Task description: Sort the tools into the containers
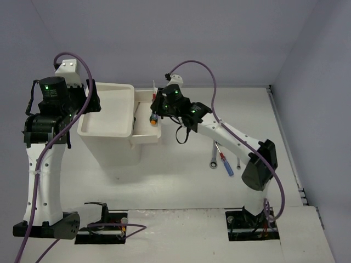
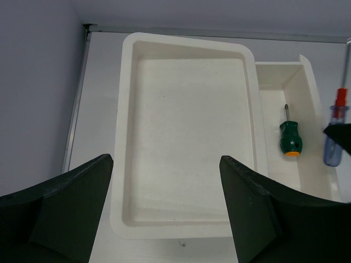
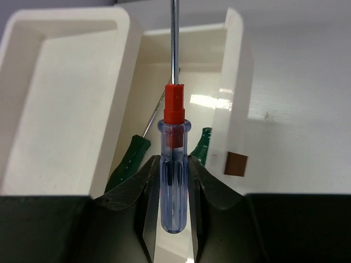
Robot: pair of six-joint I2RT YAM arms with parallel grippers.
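The white box has a shallow tray top (image 1: 107,109) and one drawer (image 1: 143,134) pulled out to its right. My right gripper (image 1: 160,107) is over this drawer, shut on a clear blue-handled screwdriver with a red collar (image 3: 174,181), shaft pointing away. A green-handled screwdriver (image 2: 290,138) lies in the drawer (image 2: 277,82). In the right wrist view a green handle (image 3: 129,159) and a second green handle (image 3: 202,147) show beside my fingers. My left gripper (image 2: 167,208) is open and empty above the left edge of the tray (image 2: 127,137). A wrench (image 1: 213,157) and a blue-handled screwdriver (image 1: 225,164) lie on the table.
A thin metal tool (image 1: 239,162) lies beside the other loose tools, under the right arm's forearm. A brown handle (image 3: 236,164) shows on the drawer front. The table's raised edge (image 1: 288,153) runs along the right.
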